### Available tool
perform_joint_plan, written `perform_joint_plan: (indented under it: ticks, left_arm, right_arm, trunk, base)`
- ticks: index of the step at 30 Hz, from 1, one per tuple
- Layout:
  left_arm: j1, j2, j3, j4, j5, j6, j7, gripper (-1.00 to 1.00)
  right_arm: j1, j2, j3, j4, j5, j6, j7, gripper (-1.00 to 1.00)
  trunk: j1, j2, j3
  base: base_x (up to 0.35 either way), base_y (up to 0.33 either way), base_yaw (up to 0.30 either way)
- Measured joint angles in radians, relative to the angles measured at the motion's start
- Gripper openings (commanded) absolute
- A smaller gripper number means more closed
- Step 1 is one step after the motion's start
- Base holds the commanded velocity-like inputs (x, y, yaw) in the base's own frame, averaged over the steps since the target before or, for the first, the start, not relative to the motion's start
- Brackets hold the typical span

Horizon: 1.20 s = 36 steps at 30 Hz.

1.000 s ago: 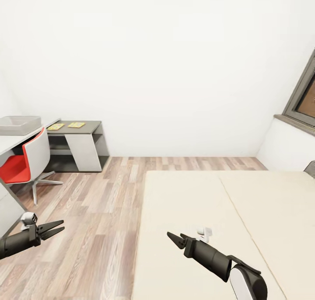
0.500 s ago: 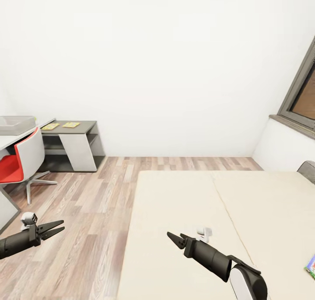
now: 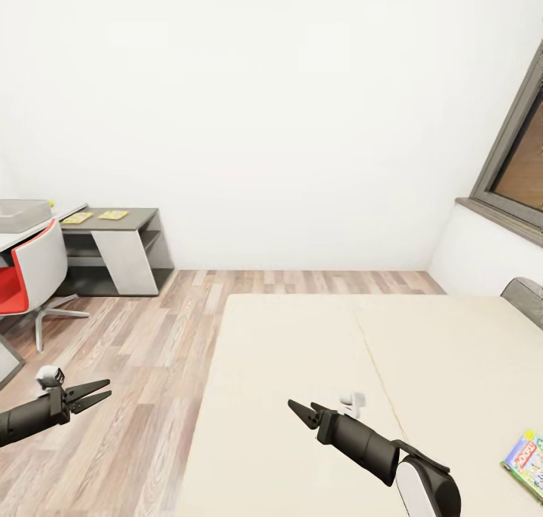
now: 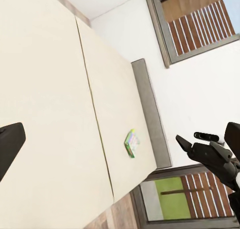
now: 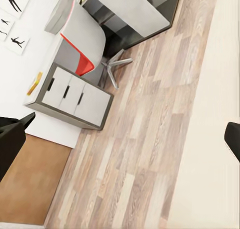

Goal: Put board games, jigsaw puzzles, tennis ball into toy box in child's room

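Observation:
One board game [image 3: 526, 457], a bright printed box, lies flat on the beige bed [image 3: 302, 351] near its right edge; the left wrist view shows the board game [image 4: 131, 143] close to the grey headboard [image 4: 149, 119]. At far left the table [image 3: 139, 217] carries two jigsaw puzzles [image 3: 78, 218] [image 3: 113, 215] on its dark section. The pale toy box [image 3: 23, 214] sits on the lighter desk top, with the tennis ball [image 3: 51, 203] just behind it. My left gripper [image 3: 108, 388] hangs open over the floor. Over the bed's near part my right gripper [image 3: 300, 405] is open and holds nothing.
A red and white swivel chair [image 3: 30, 272] stands in front of the desk. Wood-plank floor [image 3: 151, 351] runs between desk and bed. A dark-framed window [image 3: 520, 163] is at right. The right wrist view shows a white drawer cabinet [image 5: 70, 96] beside the chair.
The whole view has swung to the right: desk and chair slid left and the board game came into view on the bed. Both arms hold the same pose.

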Motion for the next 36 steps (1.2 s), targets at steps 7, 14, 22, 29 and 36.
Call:
perform_joint_plan:
  ticks: [7,14,22,29,36]
  left_arm:
    - [0.0,0.0,0.0,0.0,0.0,0.0,0.0,1.0]
    - [0.0,0.0,0.0,0.0,0.0,0.0,0.0,1.0]
    - [0.0,0.0,0.0,0.0,0.0,0.0,0.0,1.0]
    - [0.0,0.0,0.0,0.0,0.0,0.0,0.0,1.0]
    - [0.0,0.0,0.0,0.0,0.0,0.0,0.0,1.0]
  right_arm:
    - [0.0,0.0,0.0,0.0,0.0,0.0,0.0,1.0]
    - [0.0,0.0,0.0,0.0,0.0,0.0,0.0,1.0]
    - [0.0,-0.001,0.0,0.0,0.0,0.0,0.0,1.0]
    - [0.0,0.0,0.0,0.0,0.0,0.0,0.0,1.0]
    - [0.0,0.0,0.0,0.0,0.0,0.0,0.0,1.0]
  trunk:
    - [0.0,0.0,0.0]
    - [0.0,0.0,0.0]
    - [0.0,0.0,0.0]
    - [0.0,0.0,0.0]
    - [0.0,0.0,0.0]
  base:
    - [0.0,-0.234,0.0]
    - [0.0,-0.234,0.0]
    - [0.0,-0.234,0.0]
    - [0.0,-0.234,0.0]
    - [0.0,-0.234,0.0]
